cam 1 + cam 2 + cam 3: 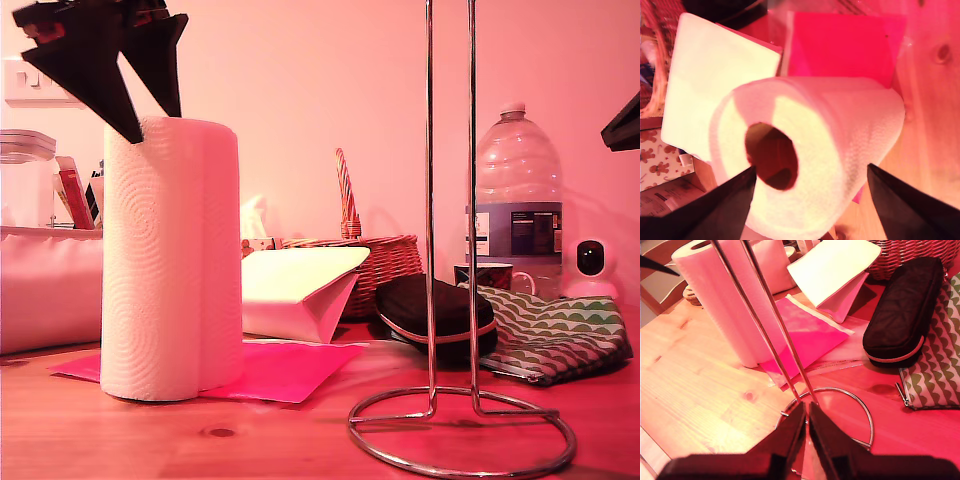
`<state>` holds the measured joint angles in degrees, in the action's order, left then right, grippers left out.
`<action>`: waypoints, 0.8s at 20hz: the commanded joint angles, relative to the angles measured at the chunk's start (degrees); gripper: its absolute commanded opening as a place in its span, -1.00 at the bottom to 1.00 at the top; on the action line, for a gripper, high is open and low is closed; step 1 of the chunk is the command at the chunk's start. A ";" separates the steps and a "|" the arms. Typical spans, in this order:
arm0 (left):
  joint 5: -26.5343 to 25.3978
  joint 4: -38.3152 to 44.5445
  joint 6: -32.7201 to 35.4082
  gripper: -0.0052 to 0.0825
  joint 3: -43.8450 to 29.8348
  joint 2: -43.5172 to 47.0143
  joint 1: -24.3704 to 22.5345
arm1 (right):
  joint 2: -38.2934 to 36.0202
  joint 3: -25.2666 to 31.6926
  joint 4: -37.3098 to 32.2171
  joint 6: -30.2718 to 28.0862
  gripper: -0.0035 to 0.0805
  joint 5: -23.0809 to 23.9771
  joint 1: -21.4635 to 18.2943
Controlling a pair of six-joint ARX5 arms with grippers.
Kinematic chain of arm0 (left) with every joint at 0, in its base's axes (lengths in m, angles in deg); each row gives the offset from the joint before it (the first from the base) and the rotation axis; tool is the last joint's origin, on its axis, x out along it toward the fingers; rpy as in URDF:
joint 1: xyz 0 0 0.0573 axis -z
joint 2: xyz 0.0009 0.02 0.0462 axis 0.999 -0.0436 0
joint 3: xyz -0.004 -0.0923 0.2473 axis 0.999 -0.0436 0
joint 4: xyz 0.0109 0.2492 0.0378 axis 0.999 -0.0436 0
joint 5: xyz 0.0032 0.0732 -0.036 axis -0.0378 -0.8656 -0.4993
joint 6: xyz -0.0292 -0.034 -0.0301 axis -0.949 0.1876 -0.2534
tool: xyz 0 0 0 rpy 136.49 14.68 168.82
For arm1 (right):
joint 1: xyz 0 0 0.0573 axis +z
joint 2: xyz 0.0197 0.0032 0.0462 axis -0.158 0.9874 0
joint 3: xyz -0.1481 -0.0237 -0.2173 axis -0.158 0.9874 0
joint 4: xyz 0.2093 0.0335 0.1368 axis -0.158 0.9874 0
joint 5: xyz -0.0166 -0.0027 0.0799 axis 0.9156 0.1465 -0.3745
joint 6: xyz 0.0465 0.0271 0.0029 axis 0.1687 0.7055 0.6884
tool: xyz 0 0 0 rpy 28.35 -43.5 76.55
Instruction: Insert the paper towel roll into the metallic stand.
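One upright white paper towel roll (170,260)

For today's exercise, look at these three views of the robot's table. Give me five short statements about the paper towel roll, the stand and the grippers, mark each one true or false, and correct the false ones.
1. The paper towel roll stands upright on the table. True.
2. The roll is already threaded onto the metallic stand. False: it stands apart from the stand, toward the exterior view's left.
3. My first gripper has one of its fingers at the roll's hollow core and the other outside the roll. True.
4. My second gripper is wide open, far from the stand. False: it is nearly closed, right at the stand's rods.
5. The black pouch sits inside the wicker basket. False: it lies on the table.
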<state>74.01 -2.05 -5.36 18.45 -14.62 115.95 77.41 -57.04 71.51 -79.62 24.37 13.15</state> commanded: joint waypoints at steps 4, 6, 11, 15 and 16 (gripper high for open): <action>2.69 -0.46 -1.33 0.56 0.07 -1.31 -0.15 | 0.31 0.35 -0.55 -0.09 -0.94 -0.37 0.26; 2.86 -0.98 -3.17 0.48 0.07 -1.81 -0.15 | 0.31 0.35 -0.55 -0.09 -0.94 -0.37 0.26; 2.99 -1.95 -3.45 0.32 0.07 -4.09 -0.15 | 0.31 0.37 -0.52 -0.07 -0.94 -0.37 0.26; 2.97 -1.73 -3.41 0.09 0.07 -4.70 -0.15 | 0.31 0.37 -0.52 0.00 -0.94 -0.37 0.26; 2.95 -1.73 -3.43 -0.03 0.07 -4.70 -0.15 | 0.31 0.37 -0.52 0.00 -0.94 -0.37 0.26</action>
<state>76.57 -3.84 -8.42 18.45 -18.81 115.93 77.41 -57.04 71.47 -79.62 24.37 13.15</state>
